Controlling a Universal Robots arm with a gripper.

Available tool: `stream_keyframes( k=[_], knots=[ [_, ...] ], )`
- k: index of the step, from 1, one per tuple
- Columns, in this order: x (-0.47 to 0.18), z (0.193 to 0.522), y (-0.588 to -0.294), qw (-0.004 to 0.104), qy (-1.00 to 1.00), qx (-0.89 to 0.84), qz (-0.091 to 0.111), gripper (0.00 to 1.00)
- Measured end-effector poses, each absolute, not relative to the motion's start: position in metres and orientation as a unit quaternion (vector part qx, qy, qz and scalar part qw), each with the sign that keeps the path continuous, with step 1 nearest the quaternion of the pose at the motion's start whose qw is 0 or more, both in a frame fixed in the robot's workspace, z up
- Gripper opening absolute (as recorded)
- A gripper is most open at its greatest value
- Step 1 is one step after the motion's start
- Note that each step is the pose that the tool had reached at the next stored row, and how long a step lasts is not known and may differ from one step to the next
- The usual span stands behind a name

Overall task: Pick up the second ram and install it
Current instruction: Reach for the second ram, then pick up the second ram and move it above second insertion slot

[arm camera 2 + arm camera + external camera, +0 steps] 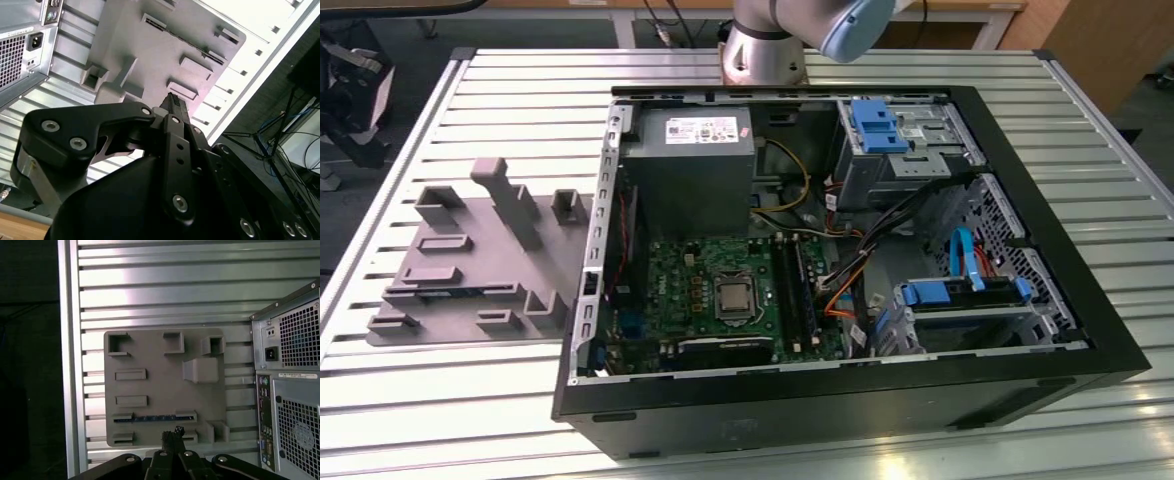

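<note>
The second ram (155, 417) is a thin dark strip lying in a slot of the grey moulded holder (150, 360). It also shows on the holder (467, 250) as a bluish strip, the ram (460, 292), at the exterior view's left. In the second wrist view the ram (182, 37) is a dark line across the holder (150, 55). My gripper (172, 432) hangs well above the holder, fingertips pressed together and holding nothing, close to the ram's slot in the picture. The same shut gripper (172, 100) appears in the second wrist view.
An open computer case (1067, 250) lies on the slatted metal table (520, 100), to the exterior view's right of the holder. Inside are a green motherboard (694, 290) with long black slots (790, 285), a power supply (694, 150) and cables. The arm's base (761, 40) stands at the table's far edge.
</note>
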State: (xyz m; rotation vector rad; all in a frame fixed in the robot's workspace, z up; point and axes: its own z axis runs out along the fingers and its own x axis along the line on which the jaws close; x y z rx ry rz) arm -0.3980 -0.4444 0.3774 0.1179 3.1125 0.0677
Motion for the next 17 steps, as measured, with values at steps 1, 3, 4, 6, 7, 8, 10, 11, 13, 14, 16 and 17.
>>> stream_keyframes(
  k=[1, 3, 4, 6, 7, 8, 10, 11, 13, 14, 16, 17],
  knots=[
    [-0.3999, 0.3774, -0.4445, 0.013, 0.999, 0.038, 0.022, 0.11],
    [-0.4008, 0.3773, -0.4445, 0.013, 0.999, 0.038, 0.022, 0.11],
    [-0.4008, 0.3773, -0.4445, 0.013, 0.999, 0.038, 0.022, 0.11],
    [-0.4018, 0.3773, -0.4445, 0.013, 0.999, 0.038, 0.022, 0.11],
    [-0.4029, 0.3773, -0.4445, 0.013, 0.999, 0.038, 0.022, 0.11],
    [-0.4029, 0.3773, -0.4445, 0.013, 0.999, 0.038, 0.022, 0.11],
    [-0.403, 0.3773, -0.4445, 0.013, 0.999, 0.038, 0.022, 0.11],
    [-0.4031, 0.3773, -0.4445, 0.013, 0.999, 0.038, 0.022, 0.11],
    [-0.4032, 0.3773, -0.4445, 0.013, 0.999, 0.038, 0.022, 0.11],
    [-0.4032, 0.3773, -0.4445, 0.013, 0.999, 0.038, 0.022, 0.11],
    [-0.4033, 0.3773, -0.4445, 0.013, 0.999, 0.038, 0.022, 0.11],
    [-0.4033, 0.3774, -0.4445, 0.013, 0.999, 0.037, 0.022, 0.11]
  ],
)
